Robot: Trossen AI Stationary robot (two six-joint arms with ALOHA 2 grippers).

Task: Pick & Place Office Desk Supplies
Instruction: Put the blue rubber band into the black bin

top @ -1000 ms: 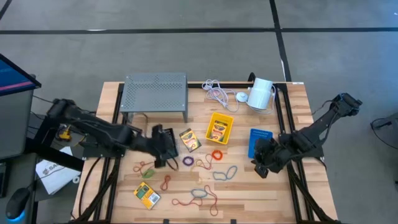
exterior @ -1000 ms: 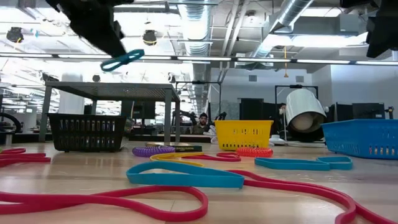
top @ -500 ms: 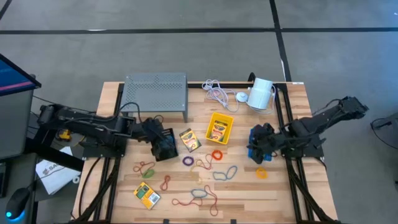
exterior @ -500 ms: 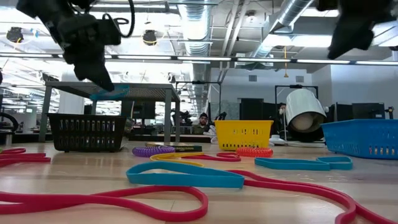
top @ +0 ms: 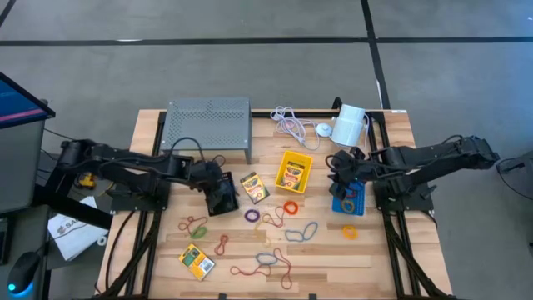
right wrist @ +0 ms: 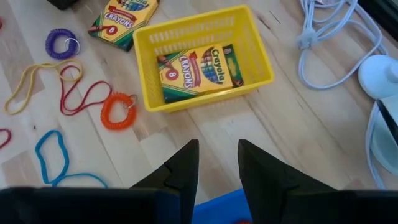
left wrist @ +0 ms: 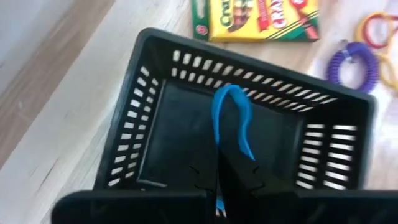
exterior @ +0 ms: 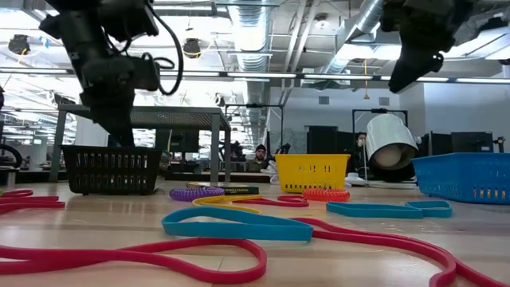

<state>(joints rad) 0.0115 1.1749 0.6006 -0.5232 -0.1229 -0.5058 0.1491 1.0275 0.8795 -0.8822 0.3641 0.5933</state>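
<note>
My left gripper (left wrist: 231, 182) is shut on a blue rubber band (left wrist: 229, 115) and reaches down into the open top of the black bin (left wrist: 155, 140), which stands left of a crayon box (top: 253, 187). In the low view the gripper's fingertips (exterior: 119, 131) stand just above the bin's rim (exterior: 111, 151). My right gripper (right wrist: 213, 163) is open with nothing between its fingers. It hangs high over the far end of the blue bin (top: 350, 198). The yellow bin (right wrist: 202, 56) holds a crayon box (right wrist: 198, 70). My left gripper pinches one end of the blue band (left wrist: 247, 158) between its two fingers. The fingers slant down from the table's left. The rest of the loop arches out past the fingertips over the inside of the black bin; whether it touches the floor I cannot tell.
Loose bands lie on the near half of the table, among them an orange coil (top: 290, 207), a purple coil (top: 251, 215) and an orange ring (top: 351, 232). Another crayon box (top: 196, 262) lies near left. The grey perforated stand (top: 208, 125), a white cable (top: 291, 125) and a white cylinder (top: 350, 125) are along the far edge.
My left gripper has come down with the blue band, from high above the table to the black bin's top, and has turned. My right gripper has swung from the table's near right toward the far edge, over the blue bin, staying high. An orange ring shows where it stood.
</note>
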